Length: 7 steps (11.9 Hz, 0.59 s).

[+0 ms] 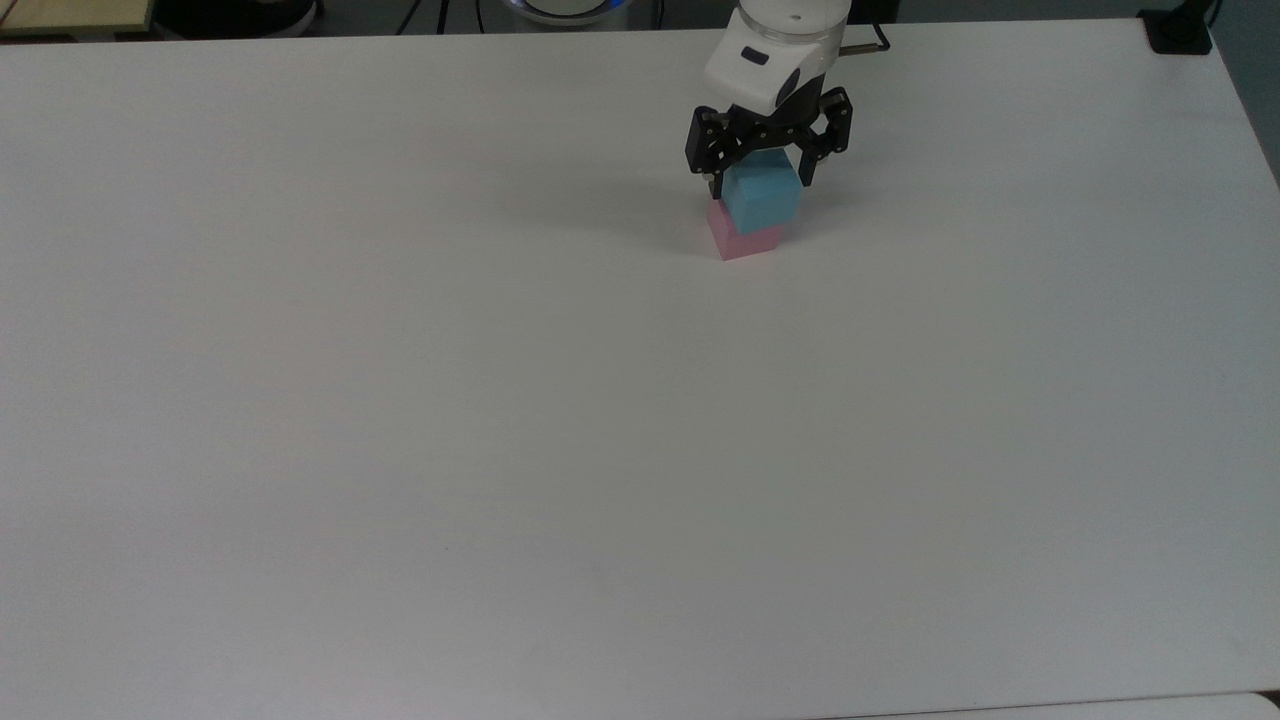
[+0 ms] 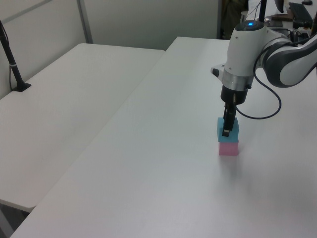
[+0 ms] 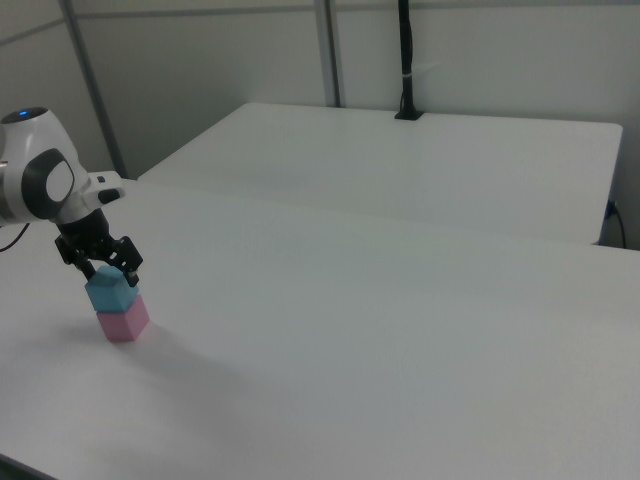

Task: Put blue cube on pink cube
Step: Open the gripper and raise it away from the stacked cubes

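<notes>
white arm (image 2: 245,54), grey joints, blue light, black tool (image 1: 766,165)

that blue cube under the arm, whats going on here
A robot arm is stacking two cubes on a white table. The blue cube sits on top of the pink cube, turned a little relative to it in the top view. The tool is right over the blue cube with its fingers spread open on either side, so the cube looks released and resting on the pink one.
</notes>
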### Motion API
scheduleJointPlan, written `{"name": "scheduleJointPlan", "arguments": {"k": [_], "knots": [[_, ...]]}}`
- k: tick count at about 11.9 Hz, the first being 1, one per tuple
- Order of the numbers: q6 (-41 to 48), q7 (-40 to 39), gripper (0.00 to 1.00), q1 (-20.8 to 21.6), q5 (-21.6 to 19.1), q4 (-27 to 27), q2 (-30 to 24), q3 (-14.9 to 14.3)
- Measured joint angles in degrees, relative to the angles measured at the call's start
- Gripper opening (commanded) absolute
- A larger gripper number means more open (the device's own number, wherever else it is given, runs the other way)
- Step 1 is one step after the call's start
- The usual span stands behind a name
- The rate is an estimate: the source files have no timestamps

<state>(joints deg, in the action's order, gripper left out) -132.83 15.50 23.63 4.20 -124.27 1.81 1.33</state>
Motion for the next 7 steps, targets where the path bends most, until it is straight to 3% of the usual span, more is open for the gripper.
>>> {"name": "scheduleJointPlan", "arguments": {"k": [2, 5, 7], "knots": [[6.04, 1.44, 1.0, -1.35, 0.0, 4.16, -0.11, -0.07], [22.59, 1.5, 1.0, -7.77, -0.01, 17.96, -0.56, 0.15], [30.14, -0.59, 1.0, -11.45, 0.43, 24.15, -0.73, -0.38]]}}
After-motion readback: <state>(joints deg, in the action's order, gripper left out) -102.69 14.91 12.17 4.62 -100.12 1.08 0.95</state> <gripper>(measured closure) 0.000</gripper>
